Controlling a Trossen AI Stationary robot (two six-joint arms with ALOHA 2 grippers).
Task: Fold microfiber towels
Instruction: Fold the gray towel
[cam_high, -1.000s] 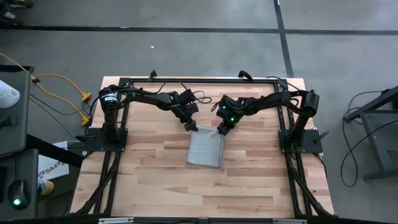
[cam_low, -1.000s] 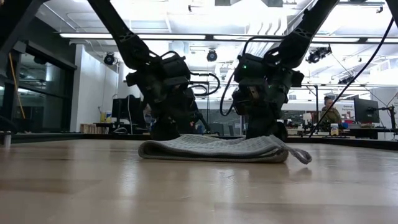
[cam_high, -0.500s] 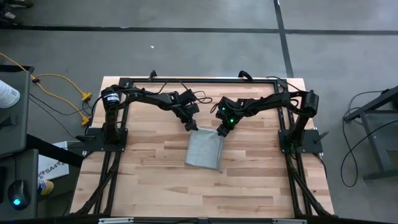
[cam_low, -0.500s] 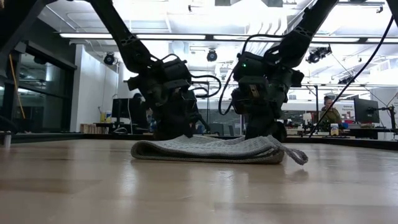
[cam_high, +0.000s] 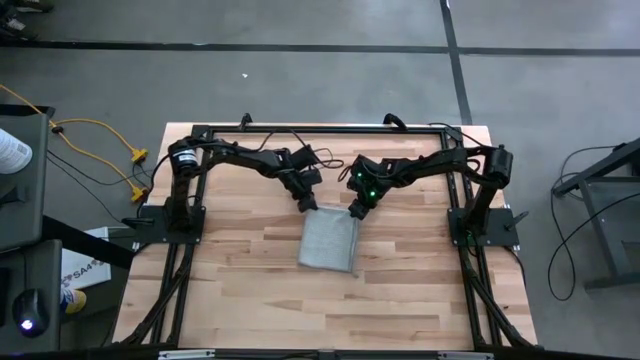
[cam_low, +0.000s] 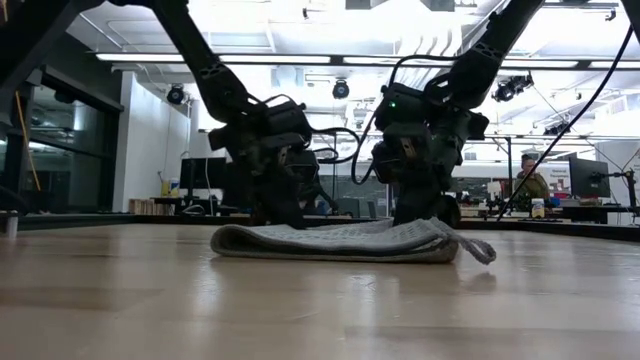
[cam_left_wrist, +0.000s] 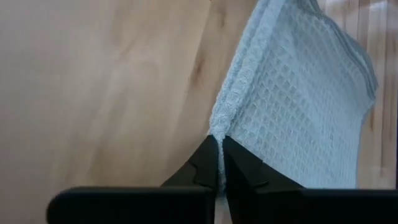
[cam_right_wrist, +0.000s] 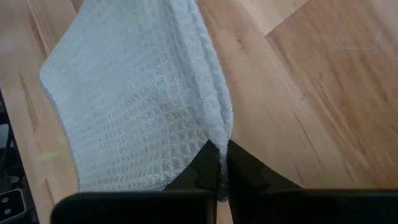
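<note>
From above I see a wooden table (cam_high: 240, 290) with my two dark arms reaching in toward its middle. Between them lies the towel (cam_high: 331, 241), a light grey-blue cloth folded into a compact, slightly tilted rectangle, far smaller than the tabletop. It sits just in front of both grippers, at the centre of the table.

Close up, the towel's surface is a fine waffle weave of tiny raised squares, with a thicker rolled hem along the edge. From table height it reads as a low, flat stack of layers (cam_low: 335, 241), and one loose corner droops onto the wood at the side nearest the right arm.

The left gripper (cam_left_wrist: 219, 144) is down at one far corner of the towel, its two dark fingers (cam_left_wrist: 202, 165) pressed together and pinching the hem right at the corner. The right gripper (cam_right_wrist: 222, 148) is at the other far corner, its fingers (cam_right_wrist: 205, 165) likewise clenched on the cloth's edge.

Beyond the table, a person (cam_low: 530, 183) sits at a desk in the room.
</note>
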